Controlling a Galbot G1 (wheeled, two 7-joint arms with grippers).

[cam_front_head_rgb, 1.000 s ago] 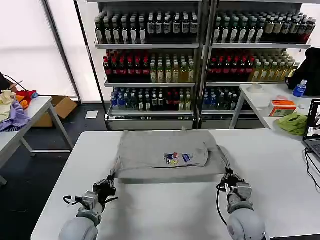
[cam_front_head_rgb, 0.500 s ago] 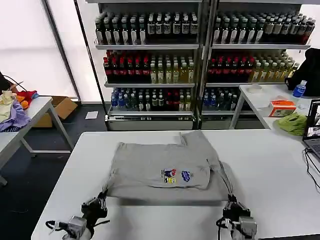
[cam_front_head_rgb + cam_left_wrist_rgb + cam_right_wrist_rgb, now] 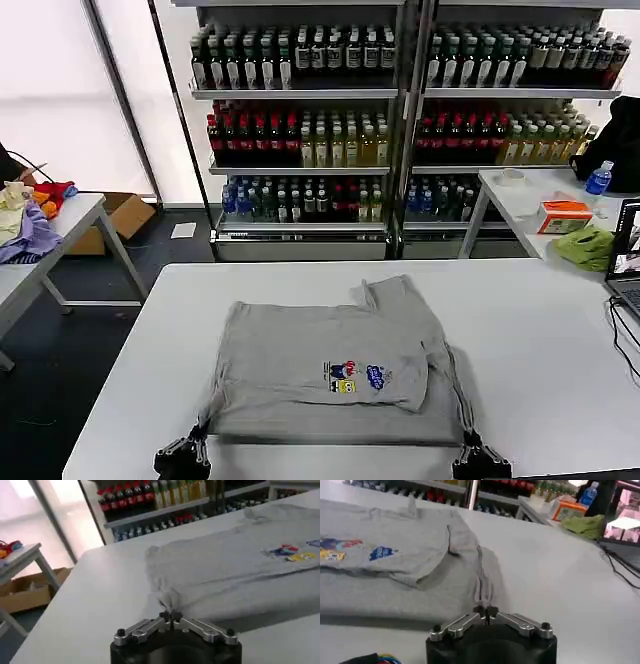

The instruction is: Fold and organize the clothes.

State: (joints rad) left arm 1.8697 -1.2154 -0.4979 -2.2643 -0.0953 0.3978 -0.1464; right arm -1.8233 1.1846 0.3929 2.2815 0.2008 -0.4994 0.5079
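The left gripper [image 3: 170, 616] and right gripper [image 3: 485, 612] each pinch a near corner of the grey shirt [image 3: 330, 355], at the white surface's [image 3: 540, 340] near edge.

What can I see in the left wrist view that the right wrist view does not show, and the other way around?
Left wrist view alone: the left gripper, shut on the near-left corner of the grey shirt, and a cardboard box on the floor beside a side table.

Right wrist view alone: the right gripper, shut on the shirt's near-right corner, plus a lime-green cloth, an orange box and a blue bottle.

Both: the shirt with its multicoloured print, the white table and the drink shelves.
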